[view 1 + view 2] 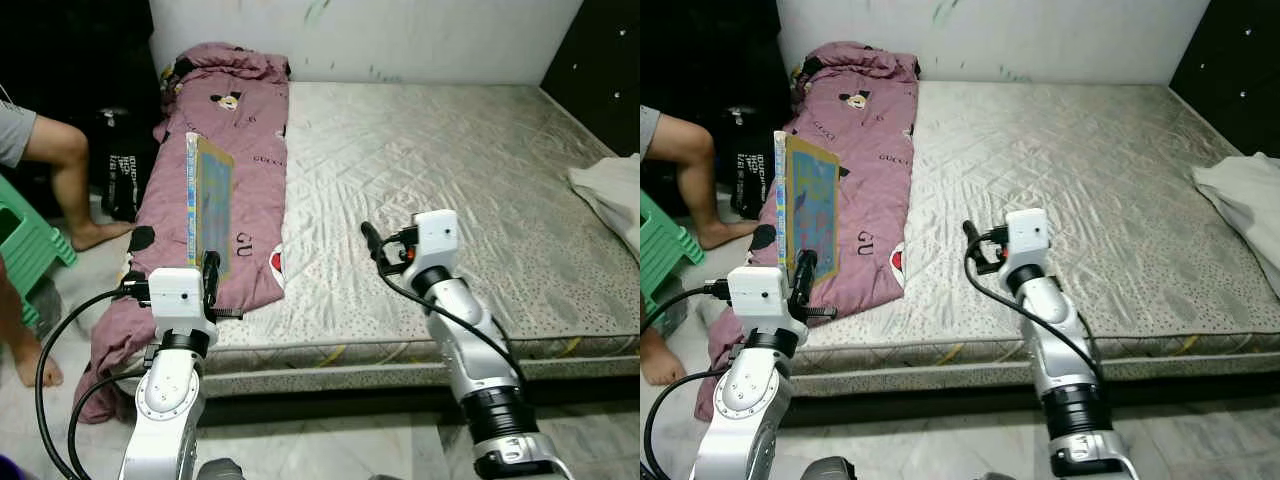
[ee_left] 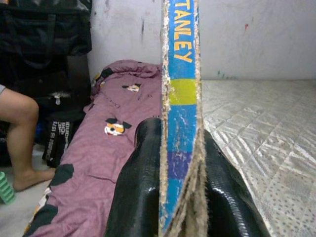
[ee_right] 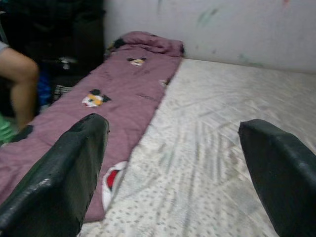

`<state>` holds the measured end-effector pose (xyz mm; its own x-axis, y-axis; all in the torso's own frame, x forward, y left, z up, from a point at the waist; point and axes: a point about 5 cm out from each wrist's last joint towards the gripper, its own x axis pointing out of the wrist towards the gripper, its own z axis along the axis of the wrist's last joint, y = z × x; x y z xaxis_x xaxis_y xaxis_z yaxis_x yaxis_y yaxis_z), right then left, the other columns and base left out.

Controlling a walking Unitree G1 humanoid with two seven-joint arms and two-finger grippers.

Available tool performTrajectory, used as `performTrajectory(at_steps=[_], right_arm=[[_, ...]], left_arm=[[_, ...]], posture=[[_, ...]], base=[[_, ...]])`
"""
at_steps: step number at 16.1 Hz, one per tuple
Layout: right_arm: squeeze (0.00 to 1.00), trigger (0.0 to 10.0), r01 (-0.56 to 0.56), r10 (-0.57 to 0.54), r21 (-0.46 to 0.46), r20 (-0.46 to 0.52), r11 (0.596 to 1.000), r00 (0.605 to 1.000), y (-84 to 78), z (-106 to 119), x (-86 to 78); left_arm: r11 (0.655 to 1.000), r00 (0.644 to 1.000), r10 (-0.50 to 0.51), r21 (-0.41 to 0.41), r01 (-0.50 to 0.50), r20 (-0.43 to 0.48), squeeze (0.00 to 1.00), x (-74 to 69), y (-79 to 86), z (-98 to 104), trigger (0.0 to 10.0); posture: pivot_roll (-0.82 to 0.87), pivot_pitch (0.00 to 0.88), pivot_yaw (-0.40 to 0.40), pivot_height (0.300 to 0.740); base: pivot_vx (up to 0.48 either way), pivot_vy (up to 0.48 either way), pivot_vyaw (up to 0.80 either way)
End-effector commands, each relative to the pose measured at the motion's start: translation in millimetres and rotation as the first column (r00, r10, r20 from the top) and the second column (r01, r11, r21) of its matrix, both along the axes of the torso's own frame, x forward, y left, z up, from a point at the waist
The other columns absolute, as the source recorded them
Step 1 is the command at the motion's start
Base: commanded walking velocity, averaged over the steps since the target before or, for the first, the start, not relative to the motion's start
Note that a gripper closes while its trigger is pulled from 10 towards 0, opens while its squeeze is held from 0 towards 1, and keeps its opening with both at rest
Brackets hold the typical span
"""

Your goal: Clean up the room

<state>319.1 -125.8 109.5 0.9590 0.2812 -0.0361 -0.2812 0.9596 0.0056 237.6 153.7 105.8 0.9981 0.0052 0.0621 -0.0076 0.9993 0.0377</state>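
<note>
Two silver arms are showing, built of rounded, jointed metal segments with small round screw holes dotting the left forearm. Each wrist is carrying a boxy white camera housing. Black cables are looping loosely off the left arm and trailing along the right one; a black ribbed collar is ringing the right forearm low down. The left tool (image 1: 211, 270) is ending in long, glossy black fingers (image 2: 140, 187). The right tool (image 3: 182, 177) is showing two matte black fingers, slightly scuffed, with a spot of red glowing at its wrist.

Mattress (image 1: 450, 190) with mauve blanket (image 1: 230, 150), white cloth (image 1: 612, 195)
</note>
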Motion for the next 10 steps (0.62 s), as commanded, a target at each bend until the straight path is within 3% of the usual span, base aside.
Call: performTrajectory(at_steps=[1,8,10], right_arm=[[0.00,10.0,0.004,-0.004,-0.003,0.011,1.000,1.000,-2.2,2.9,2.3],[0.00,10.0,-0.007,0.007,-0.005,0.008,1.000,1.000,-1.6,1.6,1.9],[0.00,10.0,-0.007,0.007,-0.001,0.010,1.000,1.000,0.3,2.1,3.8]], left_arm=[[1.000,0.999,0.000,0.009,0.000,0.054,0.00,0.7,1.3,9.6,10.0],[1.000,0.999,0.004,0.010,-0.005,0.052,0.00,-0.9,3.8,8.4,10.0],[0.999,0.999,0.028,0.015,-0.029,0.039,0.00,0.0,4.8,7.0,10.0]], posture=[[-0.03,0.012,-0.041,0.740],[-0.03,0.009,-0.041,0.740],[-0.02,0.006,-0.036,0.740]], base=[[0.371,0.000,0.00],[0.419,0.000,0.00],[0.148,0.000,0.00]])
